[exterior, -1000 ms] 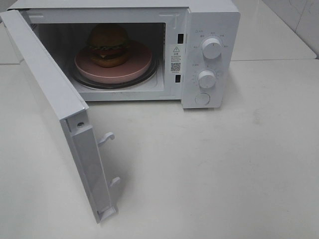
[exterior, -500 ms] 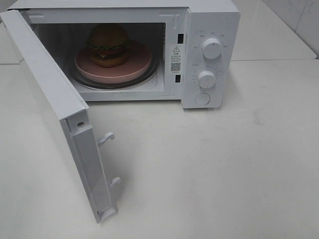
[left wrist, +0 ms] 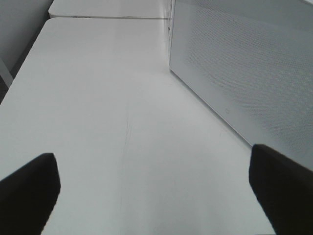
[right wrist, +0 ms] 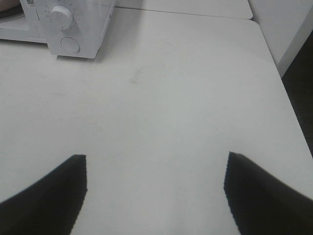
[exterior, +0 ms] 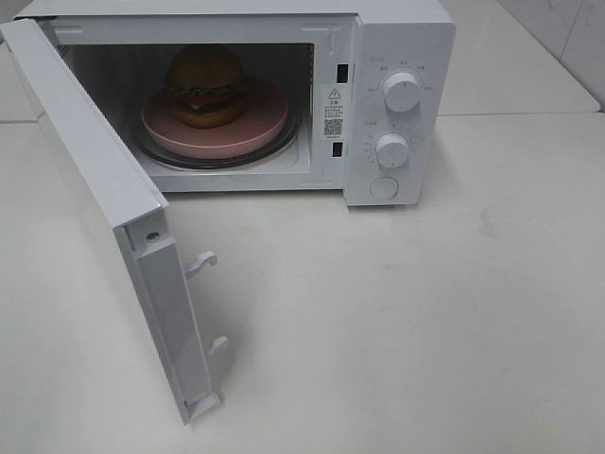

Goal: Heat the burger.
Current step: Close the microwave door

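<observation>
Nothing has shifted in the past second: the small round burger with a tan-brown bun [exterior: 205, 85] sits inside the open white microwave oven [exterior: 397, 38].

Burger and its round pink plate [exterior: 257, 129] rest on the clear glass turntable [exterior: 286, 147] in the microwave's cavity, with the white door [exterior: 95, 180] swung wide at the microwave's left side. Left gripper [left wrist: 152, 161], its dark fingers spread wide and holding nothing, hovers over the white table [exterior: 425, 312] beside the microwave door's outer, dotted face. Right gripper [right wrist: 155, 161], likewise spread wide and empty, hovers over the table to the front right of the microwave, well away from its round white button [right wrist: 70, 45].
</observation>
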Robot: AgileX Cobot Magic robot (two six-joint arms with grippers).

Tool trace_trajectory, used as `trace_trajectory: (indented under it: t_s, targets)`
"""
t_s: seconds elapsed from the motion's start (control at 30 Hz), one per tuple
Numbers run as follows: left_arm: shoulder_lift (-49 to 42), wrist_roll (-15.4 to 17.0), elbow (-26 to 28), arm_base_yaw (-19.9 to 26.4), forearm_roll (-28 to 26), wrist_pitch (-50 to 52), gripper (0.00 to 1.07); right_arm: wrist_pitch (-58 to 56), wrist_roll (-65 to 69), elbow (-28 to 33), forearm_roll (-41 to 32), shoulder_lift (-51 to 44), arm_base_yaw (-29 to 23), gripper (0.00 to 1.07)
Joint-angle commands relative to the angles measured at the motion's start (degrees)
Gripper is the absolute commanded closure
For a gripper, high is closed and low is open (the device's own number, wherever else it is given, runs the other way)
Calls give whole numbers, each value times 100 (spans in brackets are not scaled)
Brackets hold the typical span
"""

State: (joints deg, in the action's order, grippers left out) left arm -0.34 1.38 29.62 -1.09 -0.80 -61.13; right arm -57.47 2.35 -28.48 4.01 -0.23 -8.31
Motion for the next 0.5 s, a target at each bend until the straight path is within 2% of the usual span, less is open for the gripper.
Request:
trace_trajectory:
  t_s: [0.03,0.5]
  targets:
    - [-34,0,-6,17,23,-11,9,29,6,0,0,-155,34,31]
    - [-34,0,-6,17,23,-11,9,29,6,0,0,-155,34,31]
